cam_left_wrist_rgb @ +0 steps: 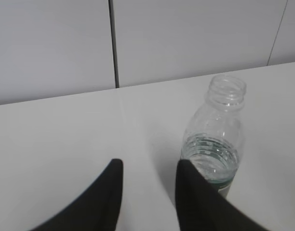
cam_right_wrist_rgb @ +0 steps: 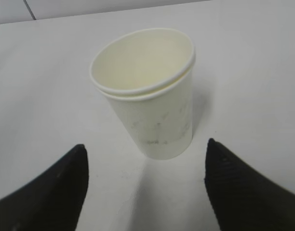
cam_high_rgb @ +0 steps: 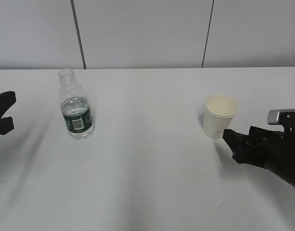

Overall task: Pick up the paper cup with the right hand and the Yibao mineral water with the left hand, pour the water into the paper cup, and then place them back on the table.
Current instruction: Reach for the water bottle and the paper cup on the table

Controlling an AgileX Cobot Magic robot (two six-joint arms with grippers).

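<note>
Your right hand [cam_right_wrist_rgb: 145, 166] has its fingers [cam_right_wrist_rgb: 236, 185] spread, short of the upright paper cup [cam_right_wrist_rgb: 147, 91]. The left hand [cam_left_wrist_rgb: 150, 180], only partly open, sits left of the Yibao mineral water [cam_left_wrist_rgb: 215, 139]. Advance off-centre and you could tip the light cup on the tabletop [cam_high_rgb: 147, 183].

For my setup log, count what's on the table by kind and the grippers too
Bottles: 1, the Yibao mineral water
Cups: 1, the paper cup
Grippers: 2, the left hand and the right hand
Total: 4

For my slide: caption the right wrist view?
Open right gripper facing an upright empty paper cup on the white table.
</note>
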